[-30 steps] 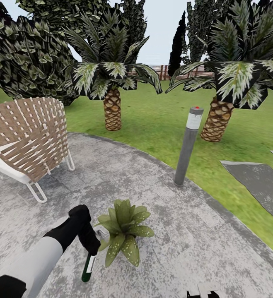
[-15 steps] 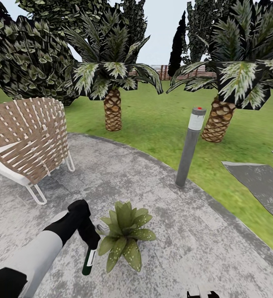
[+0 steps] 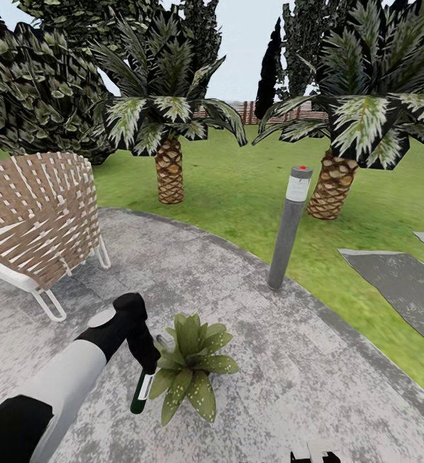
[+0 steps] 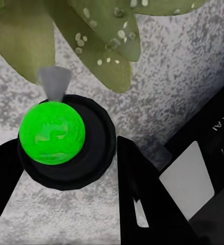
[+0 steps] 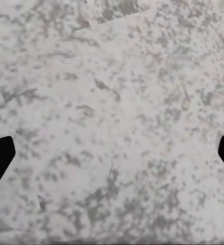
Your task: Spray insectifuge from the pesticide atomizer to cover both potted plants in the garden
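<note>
One potted plant (image 3: 190, 365), a low rosette of pointed speckled green leaves, stands on the round grey paved patch (image 3: 289, 379). The second potted plant is out of view. Just left of it my left gripper (image 3: 145, 368) is shut on the pesticide atomizer (image 3: 139, 393), a slim dark green bottle hanging downward. In the left wrist view the atomizer (image 4: 52, 132) is seen end-on between my black fingers (image 4: 142, 204), its grey nozzle toward the plant's leaves (image 4: 94, 30). My right gripper (image 5: 112, 153) hangs open over bare paving, low at the head view's bottom edge (image 3: 314, 455).
A woven brown lounge chair (image 3: 35, 218) stands at the left. A tall grey bollard lamp (image 3: 289, 225) rises at the paving's edge. Two palms (image 3: 168, 170) (image 3: 331, 186) and a big bush (image 3: 38, 90) grow on the lawn behind. A grey stepping stone (image 3: 398, 283) lies right.
The head view has shifted slightly. My left gripper with the atomizer has risen a little and edged closer to the plant's leaves.
</note>
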{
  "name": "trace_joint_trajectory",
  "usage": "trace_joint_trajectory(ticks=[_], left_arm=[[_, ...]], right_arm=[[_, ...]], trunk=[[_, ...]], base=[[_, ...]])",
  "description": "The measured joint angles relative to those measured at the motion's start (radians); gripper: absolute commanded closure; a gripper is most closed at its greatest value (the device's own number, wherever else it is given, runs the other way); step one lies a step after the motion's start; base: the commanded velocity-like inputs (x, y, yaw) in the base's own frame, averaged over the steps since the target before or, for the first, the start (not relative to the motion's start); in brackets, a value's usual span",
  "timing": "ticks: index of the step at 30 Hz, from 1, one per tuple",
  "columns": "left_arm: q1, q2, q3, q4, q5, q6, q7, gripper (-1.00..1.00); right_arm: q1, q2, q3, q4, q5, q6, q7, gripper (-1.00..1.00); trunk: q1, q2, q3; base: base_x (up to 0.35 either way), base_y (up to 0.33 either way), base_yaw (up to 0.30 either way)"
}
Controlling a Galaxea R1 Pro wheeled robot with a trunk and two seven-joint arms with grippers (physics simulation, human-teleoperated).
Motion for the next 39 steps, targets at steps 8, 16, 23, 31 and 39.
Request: trace_joint_trajectory(ticks=[8,16,23,31,39], left_arm=[[0.0,-0.001,0.002,0.003,-0.001,0.001,-0.001,1.0],[-0.001,-0.001,0.001,-0.007,-0.003,0.001,0.001,1.0],[-0.03,0.001,0.0,-0.007,-0.004,0.008,-0.001,1.0],[-0.01,0.021,-0.003,0.005,-0.03,-0.001,0.014,1.0],[-0.013,-0.036,-0.001,-0.003,-0.064,0.002,0.018,1.0]], right_arm=[[0.0,0.0,0.0,0.0,0.0,0.001,-0.001,-1.0],[0.0,0.001,0.0,0.0,0.0,0.0,-0.001,-1.0],[0.0,0.0,0.0,0.002,0.001,-0.001,0.002,-1.0],[0.0,0.0,0.0,0.003,0.001,-0.002,0.002,-1.0],[0.0,0.0,0.0,0.003,0.001,-0.001,0.002,-1.0]], trunk=[[0.0,0.0,0.0],[0.0,0.0,0.0],[0.0,0.0,0.0],[0.0,0.0,0.0],[0.0,0.0,0.0]], base=[[0.093,0.212,-0.286],[0.047,0.053,-0.089],[0.083,0.06,-0.001],[0.047,0.025,0.0],[0.0,0.0,0.0]])
